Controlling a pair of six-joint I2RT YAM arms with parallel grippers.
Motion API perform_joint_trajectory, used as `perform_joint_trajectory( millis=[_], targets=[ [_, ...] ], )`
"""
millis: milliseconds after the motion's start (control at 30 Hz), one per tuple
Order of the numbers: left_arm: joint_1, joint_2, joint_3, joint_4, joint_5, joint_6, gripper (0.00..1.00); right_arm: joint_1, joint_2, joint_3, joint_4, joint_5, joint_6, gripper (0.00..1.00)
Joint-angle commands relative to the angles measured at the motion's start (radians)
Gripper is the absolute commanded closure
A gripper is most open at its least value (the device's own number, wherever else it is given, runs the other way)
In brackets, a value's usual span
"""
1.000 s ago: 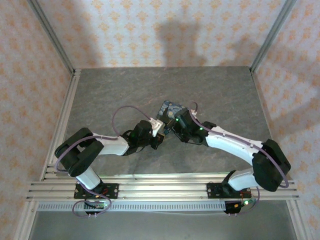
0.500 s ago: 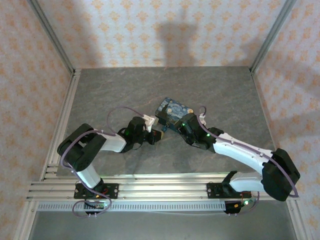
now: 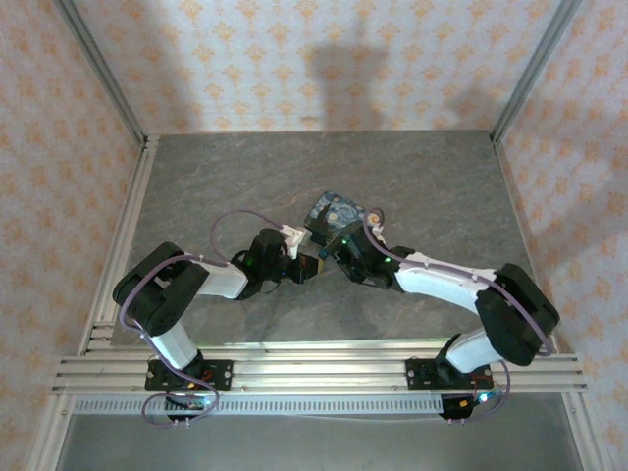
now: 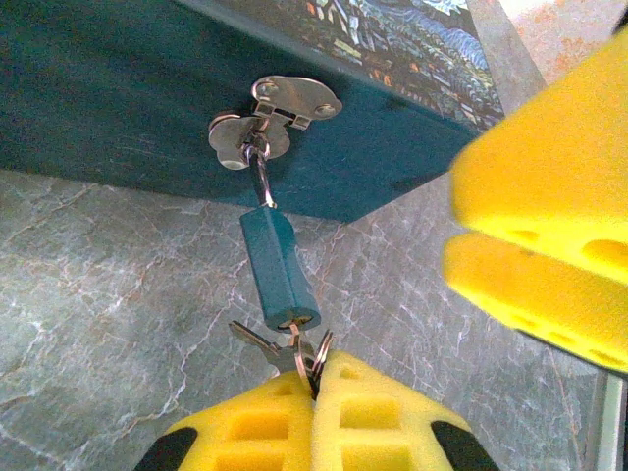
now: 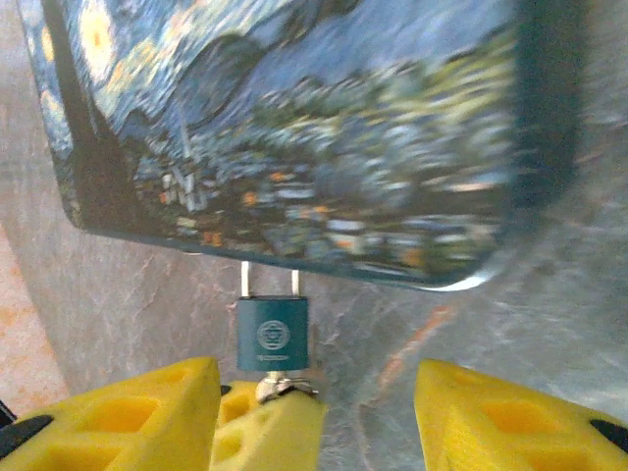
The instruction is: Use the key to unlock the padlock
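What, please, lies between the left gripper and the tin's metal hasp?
In the left wrist view, the padlock spans that stretch: it hangs from the hasp, and the key at its lower end is pinched in the shut left gripper.

One padlock (image 4: 280, 270), one painted tin (image 5: 294, 128) and one worktop (image 3: 442, 186) are being shown. At least one key (image 4: 255, 339) is being carried on one ring (image 4: 321, 350). Two claws are being counted: the left claw (image 4: 314, 385) and the right claw (image 3: 337, 255).

Grey veined stone-look tabletop (image 3: 245, 177), aluminium rails (image 3: 314, 365) ran along its near edge, blue swirl-painted rectangular tin (image 3: 337, 212) lay flat on it near centre.
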Motion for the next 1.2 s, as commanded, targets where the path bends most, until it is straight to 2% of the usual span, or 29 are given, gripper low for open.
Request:
perform_joint_trajectory(
  millis=[0, 400, 800, 1067, 1167],
  targets=[
    [0.021, 0.011, 0.009, 0.021, 0.039, 0.005, 1.0, 0.011, 0.056, 0.036, 0.112, -0.046, -0.003, 0.46],
    [0.048, 0.042, 0.01, 0.049, 0.094, 0.009, 1.0, 0.01, 0.155, 0.078, 0.128, -0.071, -0.034, 0.46],
    [0.05, 0.056, 0.016, 0.07, 0.125, -0.006, 1.0, 0.009, 0.212, 0.14, 0.056, 0.008, -0.115, 0.5],
    [0.058, 0.052, 0.02, 0.06, 0.135, -0.006, 1.0, 0.01, 0.24, 0.144, 0.061, 0.007, -0.127, 0.5],
    [0.058, 0.052, 0.02, 0.057, 0.138, -0.008, 1.0, 0.01, 0.248, 0.142, 0.064, 0.01, -0.126, 0.55]
  ],
)
